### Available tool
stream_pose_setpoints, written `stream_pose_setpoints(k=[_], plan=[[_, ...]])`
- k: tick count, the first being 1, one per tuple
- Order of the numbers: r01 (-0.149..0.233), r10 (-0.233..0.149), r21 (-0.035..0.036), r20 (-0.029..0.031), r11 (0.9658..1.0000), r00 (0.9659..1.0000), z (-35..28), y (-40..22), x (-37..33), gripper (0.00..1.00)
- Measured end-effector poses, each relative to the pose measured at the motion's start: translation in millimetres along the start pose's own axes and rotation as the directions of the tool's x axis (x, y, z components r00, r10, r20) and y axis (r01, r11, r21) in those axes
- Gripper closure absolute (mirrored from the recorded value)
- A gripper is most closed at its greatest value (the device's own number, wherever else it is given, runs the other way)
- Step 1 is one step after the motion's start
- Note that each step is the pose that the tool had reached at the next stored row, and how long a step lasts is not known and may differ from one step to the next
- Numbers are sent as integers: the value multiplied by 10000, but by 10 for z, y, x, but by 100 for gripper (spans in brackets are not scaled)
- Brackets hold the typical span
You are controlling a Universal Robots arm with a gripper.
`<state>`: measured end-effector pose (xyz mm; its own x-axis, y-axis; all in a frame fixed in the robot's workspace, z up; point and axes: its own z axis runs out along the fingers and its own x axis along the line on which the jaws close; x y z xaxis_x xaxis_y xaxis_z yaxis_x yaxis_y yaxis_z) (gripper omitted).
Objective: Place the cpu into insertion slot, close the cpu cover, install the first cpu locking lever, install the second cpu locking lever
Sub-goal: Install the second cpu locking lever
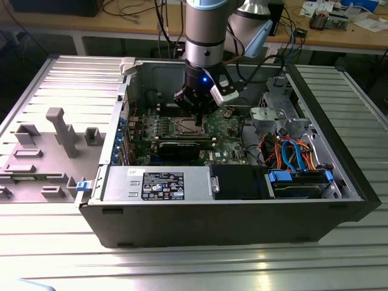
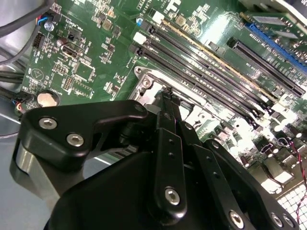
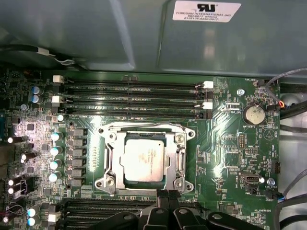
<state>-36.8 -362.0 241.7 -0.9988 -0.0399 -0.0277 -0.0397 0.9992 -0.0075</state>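
In the first wrist view the cpu (image 3: pixel 144 160) lies silver top up inside the insertion slot (image 3: pixel 106 181) on the green motherboard. The cpu cover (image 3: pixel 114 158) lies flat around it, with the chip showing through its window. Thin wire levers run along the socket's edges (image 3: pixel 144 125); whether they are latched I cannot tell. My gripper (image 3: pixel 165 193) is shut with nothing between its fingers, its tip just beside one edge of the socket. The second wrist view has the gripper (image 2: pixel 165 92) at a metal corner of the insertion slot (image 2: pixel 146 81). In the exterior view the gripper (image 1: pixel 197 119) hangs right over the insertion slot (image 1: pixel 188 126).
Long black memory slots (image 3: pixel 134 96) run beside the socket, and a coin battery (image 3: pixel 254 114) sits on the board. The open computer case (image 1: pixel 242 224) holds a power supply (image 1: pixel 157 183), a drive cage (image 1: pixel 276 115) and coloured cables (image 1: pixel 291 151). A grey fixture plate (image 1: pixel 42 151) lies at the exterior view's left.
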Motion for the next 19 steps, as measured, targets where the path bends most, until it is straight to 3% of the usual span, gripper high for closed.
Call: stream_pose_setpoints(k=[4, 5, 7, 9, 13, 19], plan=[[1, -1, -14, 2, 10000, 10000, -62, -2, -2, 89], [1, -1, -47, 3, 10000, 10000, -63, -8, -3, 89], [-6, 6, -190, 8, 9998, 10000, -62, -28, 0, 89], [-7, 8, -247, 10, 9997, 10000, -59, -69, 3, 89], [-9, 9, -249, -10, 9997, 10000, -51, -167, 32, 89], [-6, 6, -249, -11, 9997, 10000, -31, -194, 198, 89]])
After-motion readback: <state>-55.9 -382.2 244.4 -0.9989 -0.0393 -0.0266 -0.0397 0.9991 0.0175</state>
